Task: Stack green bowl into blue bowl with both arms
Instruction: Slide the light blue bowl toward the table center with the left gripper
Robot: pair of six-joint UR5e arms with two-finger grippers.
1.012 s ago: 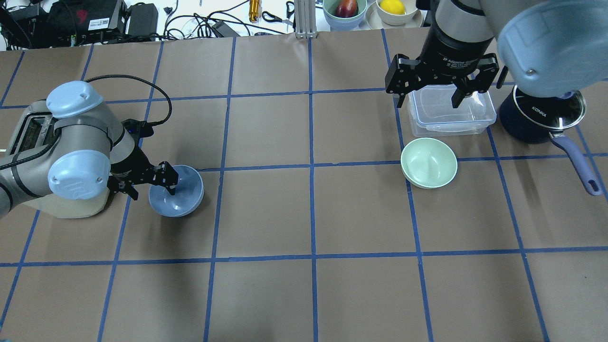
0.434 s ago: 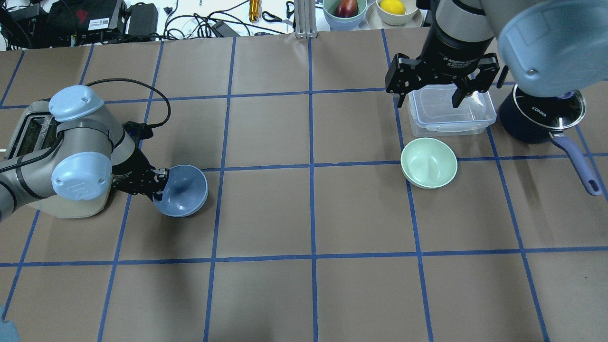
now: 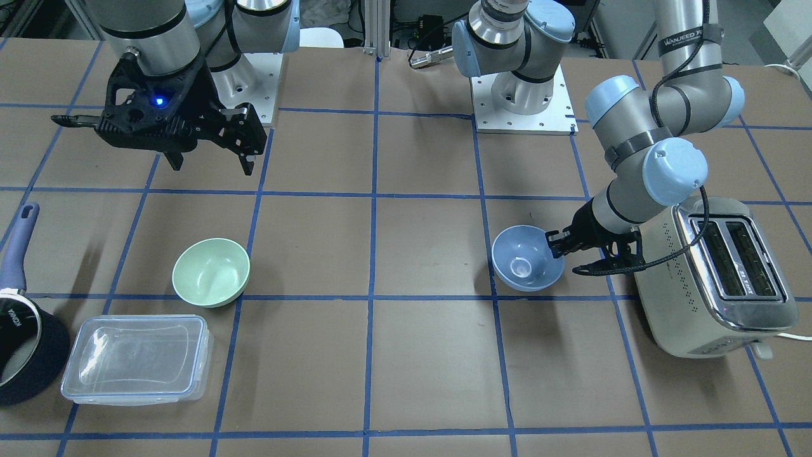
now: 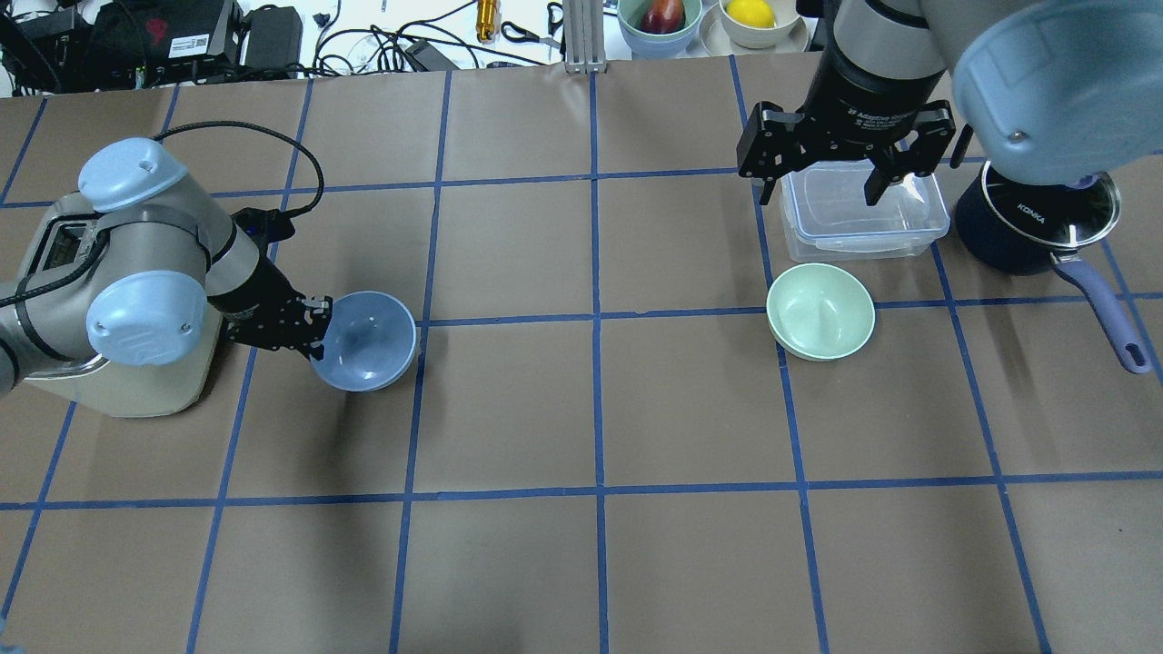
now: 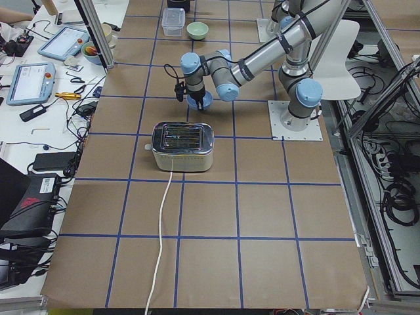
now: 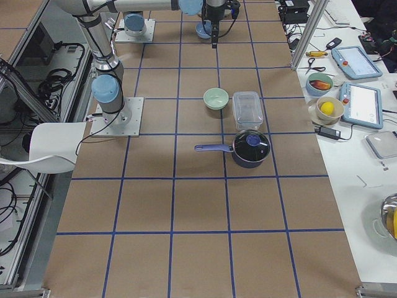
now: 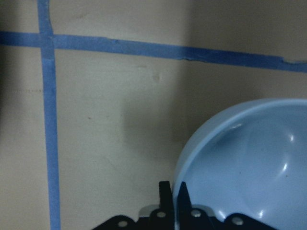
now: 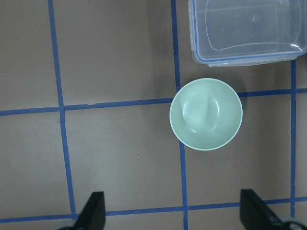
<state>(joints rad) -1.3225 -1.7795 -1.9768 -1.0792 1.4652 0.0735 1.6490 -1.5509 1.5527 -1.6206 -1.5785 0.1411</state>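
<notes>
The blue bowl (image 4: 365, 341) is held by its left rim, tilted. My left gripper (image 4: 318, 338) is shut on that rim; the wrist view shows its fingertips (image 7: 165, 191) pinching the bowl's (image 7: 249, 163) edge. It also shows in the front view (image 3: 526, 259) with the left gripper (image 3: 557, 247) on it. The green bowl (image 4: 820, 311) sits upright on the table at the right, also in the front view (image 3: 211, 271) and the right wrist view (image 8: 206, 114). My right gripper (image 4: 822, 186) is open and empty, high above the table, near the green bowl.
A clear lidded container (image 4: 861, 213) and a dark navy saucepan (image 4: 1031, 222) stand behind and right of the green bowl. A cream toaster (image 3: 717, 279) stands under my left arm. Fruit bowls (image 4: 661, 20) and cables lie beyond the table's far edge.
My left gripper has closed on the blue bowl's rim and shifted it a little toward the table's middle. The right arm and the green bowl have not moved.
</notes>
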